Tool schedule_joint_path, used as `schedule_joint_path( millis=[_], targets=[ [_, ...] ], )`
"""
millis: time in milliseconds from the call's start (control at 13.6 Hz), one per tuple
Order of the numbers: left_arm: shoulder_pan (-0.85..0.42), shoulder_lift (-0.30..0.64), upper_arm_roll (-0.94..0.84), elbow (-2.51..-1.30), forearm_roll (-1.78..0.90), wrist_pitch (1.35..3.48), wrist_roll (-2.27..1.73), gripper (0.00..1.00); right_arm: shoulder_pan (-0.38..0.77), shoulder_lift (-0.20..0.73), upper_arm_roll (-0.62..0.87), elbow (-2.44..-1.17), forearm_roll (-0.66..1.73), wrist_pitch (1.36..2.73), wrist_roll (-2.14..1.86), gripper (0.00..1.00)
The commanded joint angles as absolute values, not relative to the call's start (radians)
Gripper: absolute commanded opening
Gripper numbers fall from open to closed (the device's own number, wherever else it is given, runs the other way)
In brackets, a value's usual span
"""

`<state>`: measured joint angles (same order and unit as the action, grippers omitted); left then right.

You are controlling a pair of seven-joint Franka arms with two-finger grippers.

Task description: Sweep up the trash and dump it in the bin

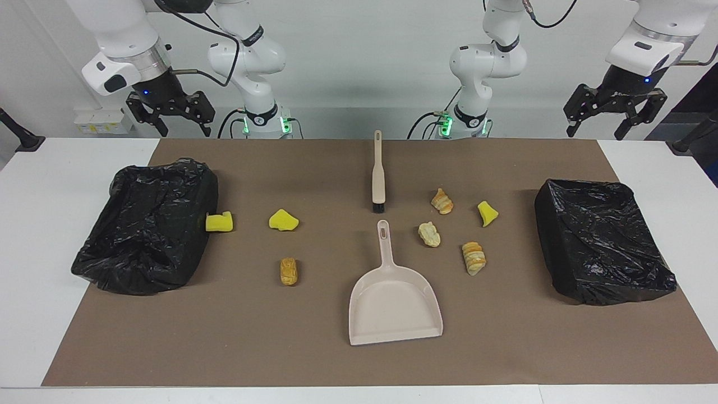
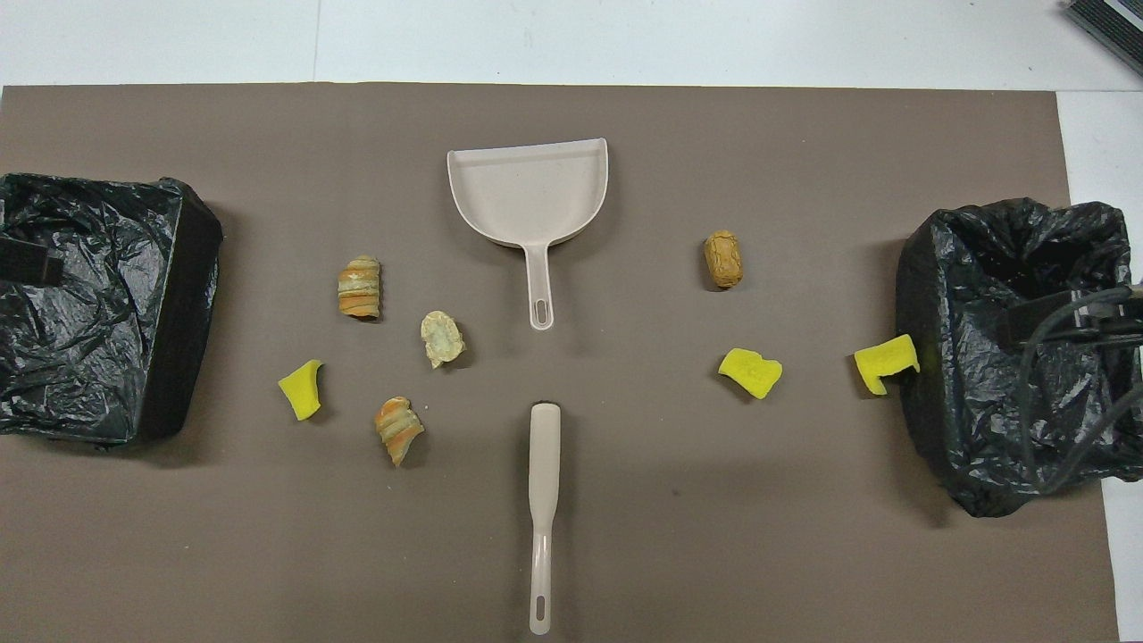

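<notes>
Clock directions are read in the facing view, with the dial centred on the tip of the dustpan's handle and 12 o'clock pointing toward the robots.

1. The right gripper (image 1: 168, 115) hung at about 10 o'clock, above the table's (image 1: 56, 235) edge at the robots' end. It was spread wide and held nothing, and this arm waited.
2. One black-lined bin (image 1: 146, 224) sat at 9 o'clock, at the right arm's end of the table. No trash could be seen inside it.
3. A yellow sponge chunk (image 1: 219, 221) lay at 9 o'clock, touching that bin's wall but outside it.
4. A second yellow chunk (image 1: 283, 220) lay at 9 o'clock, closer to the dial's centre. A tan bread piece (image 1: 289, 271) lay at 8 o'clock.
5. The brush (image 1: 378, 174) lay untouched at 12 o'clock, bristles toward the handle tip. The dustpan (image 1: 392, 303) lay empty at 6 o'clock.
6. A ridged pastry (image 1: 442, 201) lay at 2 o'clock, a pale piece (image 1: 429, 234) at 3 and a striped pastry (image 1: 474, 258) at 4. A third yellow sponge (image 1: 487, 213) lay farther out at 3.
7. The second bin (image 1: 603, 241) sat at 3 o'clock, at the left arm's end.
8. The left gripper (image 1: 614, 112) hung at 2 o'clock, fully parted and empty, and this arm also waited.
9. Judged from this, nothing had been done. All seven pieces lay loose on the mat, so picking up both tools, sweeping and dumping all remained.
</notes>
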<state>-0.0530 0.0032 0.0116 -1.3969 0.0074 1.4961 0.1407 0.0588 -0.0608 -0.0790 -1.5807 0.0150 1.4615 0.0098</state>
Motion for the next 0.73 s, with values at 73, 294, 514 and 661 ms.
schedule_joint_path(
  millis=[73,294,514,661],
  targets=[
    [-0.064,-0.009,0.023,-1.401,0.005,1.483,0.137,1.0,0.064,-0.067,-0.086,-1.583,0.009,1.443,0.011,1.0],
    [-0.064,-0.009,0.023,-1.401,0.005,1.482,0.137,1.0,0.064,-0.081,-0.086,-1.603,0.014,1.451,0.006,1.0],
    [-0.064,-0.008,0.023,-1.401,0.005,1.482,0.137,1.0,0.063,-0.081,-0.087,-1.601,0.023,1.441,0.005,1.0],
    [-0.064,-0.009,0.023,-1.401,0.005,1.482,0.137,1.0,0.063,-0.078,-0.094,-1.597,0.009,1.442,0.006,1.0]
  ],
)
